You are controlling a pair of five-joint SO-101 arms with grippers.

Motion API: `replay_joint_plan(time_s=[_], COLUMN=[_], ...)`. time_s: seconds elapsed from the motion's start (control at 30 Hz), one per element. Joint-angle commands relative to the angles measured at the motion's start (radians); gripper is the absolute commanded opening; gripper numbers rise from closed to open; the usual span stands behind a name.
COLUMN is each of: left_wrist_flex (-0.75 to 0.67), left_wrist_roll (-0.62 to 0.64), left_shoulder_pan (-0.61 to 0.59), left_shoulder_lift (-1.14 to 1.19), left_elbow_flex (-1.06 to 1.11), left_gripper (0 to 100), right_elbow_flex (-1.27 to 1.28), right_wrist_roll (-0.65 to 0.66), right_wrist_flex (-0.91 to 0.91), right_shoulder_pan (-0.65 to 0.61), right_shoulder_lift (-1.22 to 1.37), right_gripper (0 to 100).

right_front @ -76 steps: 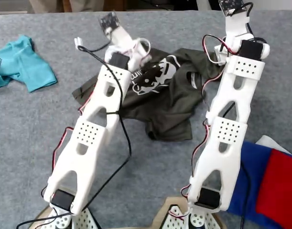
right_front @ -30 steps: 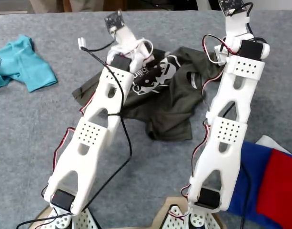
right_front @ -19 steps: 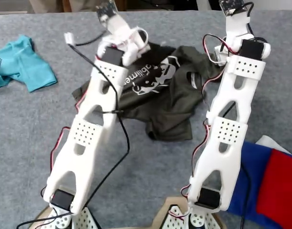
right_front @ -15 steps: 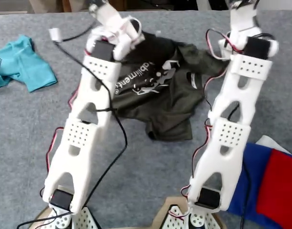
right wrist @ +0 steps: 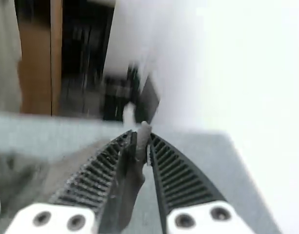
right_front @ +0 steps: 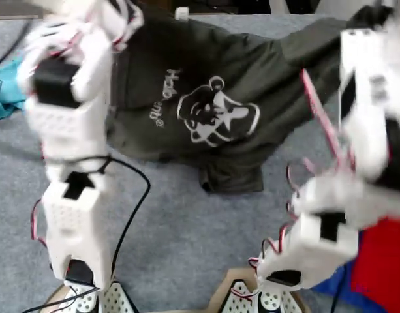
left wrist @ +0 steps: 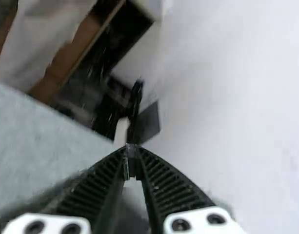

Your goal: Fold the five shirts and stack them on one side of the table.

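While both arms stand high over the desk (right_front: pixel 186 228), the left tool (left wrist: pixel 131 163) has its ribbed fingers pressed together at the tips. Blurred grey cloth shows beneath them, and in the high view one upper corner of the dark shirt (right_front: pixel 213 111) runs up to that arm's end, so the tool is clamped on the shirt. The right tool (right wrist: pixel 139 141) is likewise closed, with a fold of the same dark cloth pinched between its fingers and hanging down from them.

Between the two tools the dark shirt hangs spread out, its white printed figure facing the high camera. Its lower part sags to the desk, where a bunched fold lies on the grey surface. One sleeve stretches toward the right arm (right_front: pixel 363 130), which covers the shirt's far edge on that side. The left arm (right_front: pixel 66 117) stands in front of the shirt's other edge and also hides part of the teal shirt (right_front: pixel 2 104), which lies crumpled at the desk's left side, well apart from the dark one.

A black cable (right_front: pixel 147 188) loops from the left arm across the desk just below the sagging hem. At the near right corner the red shirt (right_front: pixel 382 267) lies on the blue shirt (right_front: pixel 333 290), both partly behind the right arm. Beyond the desk, the wrist views show a wooden panel (right wrist: pixel 34 58) and a white wall (left wrist: pixel 237 97).
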Motion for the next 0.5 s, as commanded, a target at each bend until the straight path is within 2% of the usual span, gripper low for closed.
replay_joint_plan(time_s=[0.0,0.13,0.27,0.37,0.47], left_wrist_flex=[0.032,0.087,0.169,0.218,0.218], left_wrist_roll=[-0.008,0.005,0.003,0.003,0.005], left_shoulder_pan=[-0.032,-0.084,-0.098,-0.091,-0.028], left_shoulder_lift=[-0.162,-0.306,-0.398,-0.366,-0.280], left_elbow_flex=[-0.038,-0.035,-0.034,0.015,0.180], left_gripper=[2,2,2,2,2], right_elbow_flex=[-0.028,0.031,0.211,0.412,0.615], right_wrist_roll=[-0.060,-0.054,0.003,0.077,0.140], right_wrist_flex=[0.009,-0.012,-0.126,-0.150,-0.118], right_shoulder_pan=[-0.004,-0.002,-0.002,-0.002,0.004], right_shoulder_lift=[-0.208,-0.363,-0.464,-0.483,-0.486], right_gripper=[0.5,0.5,0.5,0.5,0.5])
